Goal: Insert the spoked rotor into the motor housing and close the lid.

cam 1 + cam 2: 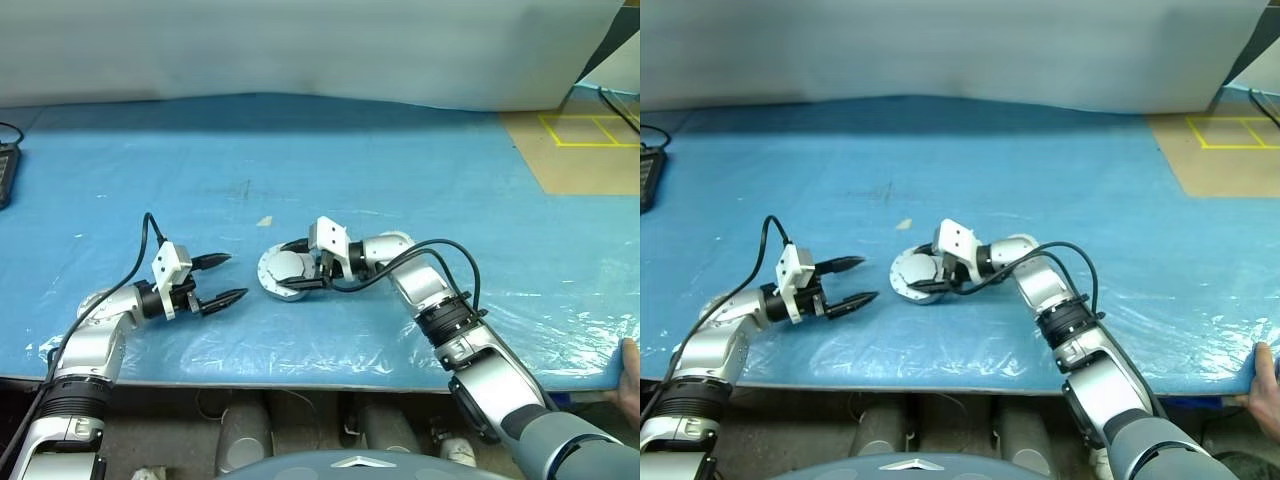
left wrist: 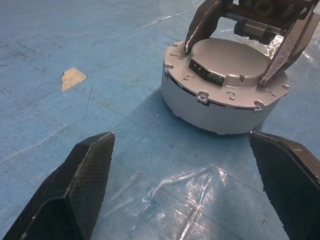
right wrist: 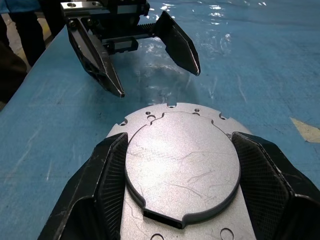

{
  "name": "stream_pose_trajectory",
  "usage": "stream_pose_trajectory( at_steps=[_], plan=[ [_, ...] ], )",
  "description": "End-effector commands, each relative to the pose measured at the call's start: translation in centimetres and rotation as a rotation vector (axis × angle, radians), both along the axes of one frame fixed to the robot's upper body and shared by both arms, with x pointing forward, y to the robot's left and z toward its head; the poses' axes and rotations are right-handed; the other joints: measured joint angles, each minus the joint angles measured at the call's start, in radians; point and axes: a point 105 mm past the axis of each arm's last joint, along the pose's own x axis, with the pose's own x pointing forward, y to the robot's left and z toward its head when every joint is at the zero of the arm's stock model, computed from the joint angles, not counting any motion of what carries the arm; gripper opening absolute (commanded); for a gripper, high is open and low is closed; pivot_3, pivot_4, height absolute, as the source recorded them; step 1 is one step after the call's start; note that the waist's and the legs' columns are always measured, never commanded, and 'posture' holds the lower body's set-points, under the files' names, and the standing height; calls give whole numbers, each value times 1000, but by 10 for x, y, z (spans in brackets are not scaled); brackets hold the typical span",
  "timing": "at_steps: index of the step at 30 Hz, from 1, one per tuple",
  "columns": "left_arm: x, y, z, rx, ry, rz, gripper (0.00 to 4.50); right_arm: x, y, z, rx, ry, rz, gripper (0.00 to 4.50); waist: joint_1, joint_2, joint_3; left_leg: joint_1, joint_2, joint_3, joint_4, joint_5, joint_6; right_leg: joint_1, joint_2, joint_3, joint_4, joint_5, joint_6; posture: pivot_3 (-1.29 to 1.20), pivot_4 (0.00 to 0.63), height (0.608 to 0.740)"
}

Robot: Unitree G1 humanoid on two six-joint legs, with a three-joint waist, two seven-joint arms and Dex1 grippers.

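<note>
- R gripper: jaws set partway apart and closed round the raised plain-silver disc, the lid, one finger pressed to each side of its rim. Points across toward the L arm, tipped a bit down.
- Lid sits on top of the motor housing, a round grey body w/ a flanged, screw-holed rim; housing rests flat on the tabletop. A small dark slot w/ a green part shows at the lid's edge on the side facing the L gripper.
- Can't see inside the housing, so can't tell abt anything under the lid.
- L gripper: jaws at full spread, nothing btwn them, touching nothing. Tips hang just above the blue sheet, aimed at the housing, a clear gap of bare sheet btwn tips and housing wall.
- Small tan scrap lies on the sheet beyond the two grippers, apart from the housing.
- Room: wide bare blue sheet beyond both grippers, up to the pale wall. Near tabletop edge runs close behind both wrists, w/ crinkled shiny plastic along it.
- Off past the R arm the blue sheet ends and bare brown board w/ yellow tape lines shows.
- A person's hand grips the near tabletop edge, far out on the R arm's side.
- Dark device at the tabletop edge well out beyond the L gripper.
</note>
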Motion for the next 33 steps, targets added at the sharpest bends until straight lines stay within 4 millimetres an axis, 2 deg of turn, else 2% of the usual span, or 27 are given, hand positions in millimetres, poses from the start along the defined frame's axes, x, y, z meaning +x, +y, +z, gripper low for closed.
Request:
stream_pose_trajectory(
  at_steps=[1, 8, 15, 22, 25, 33],
  plan=[
    [2, 2, 13, 11, -51, -2, 4500, 7, -14, -9, -62, 17, -32, 2933, 1, 0, 0, 0, 0, 0, 0, 0, 0, 1, 0, 0, 0, 0, 0, 0, 150, 740],
    [3, 1, 14, 11, -54, -2, 4500, 10, -18, -10, -73, 29, -29, 2933, 7, 0, 0, 4, 0, 0, 0, 0, 0, 4, 0, 0, 0, 0, 0, 0, 150, 740],
    [3, 0, 14, 9, -57, -1, 4500, 8, -18, -23, -116, 46, -36, 2933, 8, 0, 0, 5, 0, 0, 0, 0, 0, 6, 0, 0, 0, 0, 0, 0, 150, 740],
    [14, -8, 33, -104, -53, 27, 4500, 11, -25, -31, -158, 50, -55, 2933, 10, 0, 0, 12, 0, 0, 0, 0, 0, 11, 0, 0, 0, -1, 1, 0, 150, 740],
    [19, -12, 41, -148, -48, 19, 3862, 12, -25, -30, -156, 48, -61, 2933, 13, 0, 0, 16, -1, 0, -1, 0, 0, 14, 0, 1, 0, -4, 7, 0, 150, 740],
    [17, -23, 29, -94, -12, -35, 1084, 13, -26, -29, -151, 43, -73, 2933, 19, 0, 0, 17, -1, 0, -5, 0, 0, 14, 0, 1, -2, -4, 7, 0, 150, 740]
  ],
)
